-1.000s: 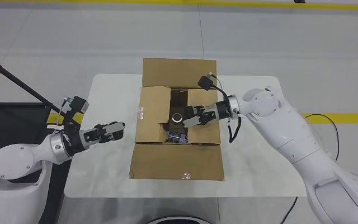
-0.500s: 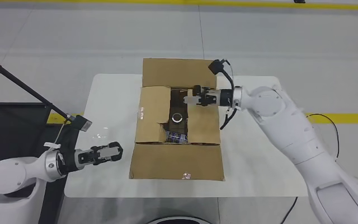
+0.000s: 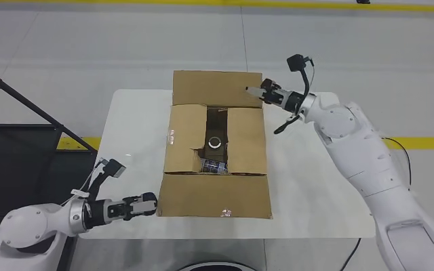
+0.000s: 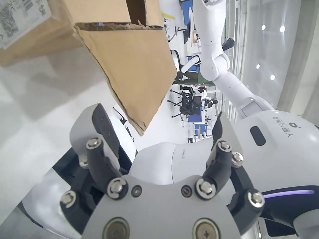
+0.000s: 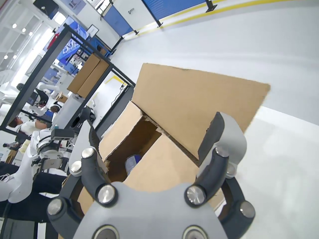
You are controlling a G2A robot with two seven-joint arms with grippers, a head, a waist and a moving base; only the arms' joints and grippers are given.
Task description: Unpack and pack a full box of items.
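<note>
An open cardboard box point(image 3: 247, 146) stands in the middle of the white table point(image 3: 305, 190), its flaps spread partly outwards. Through the gap between the flaps I see a dark item with a round cap point(image 3: 215, 142) and a blue item point(image 3: 215, 164). My left gripper point(image 3: 148, 202) is open and low at the table's front, just left of the box's front flap point(image 4: 134, 70). My right gripper point(image 3: 256, 89) is open above the box's far right corner, by the back flap point(image 5: 199, 95). A can-like item point(image 5: 132, 165) shows inside the box.
White tabletop lies on both sides of the box. A black frame point(image 3: 27, 146) stands off the table's left side. Yellow floor lines point(image 3: 400, 142) run behind the right arm.
My right gripper has pulled out of the box opening, going back and right to the far corner. My left gripper has moved toward the table's front edge, beside the front flap.
</note>
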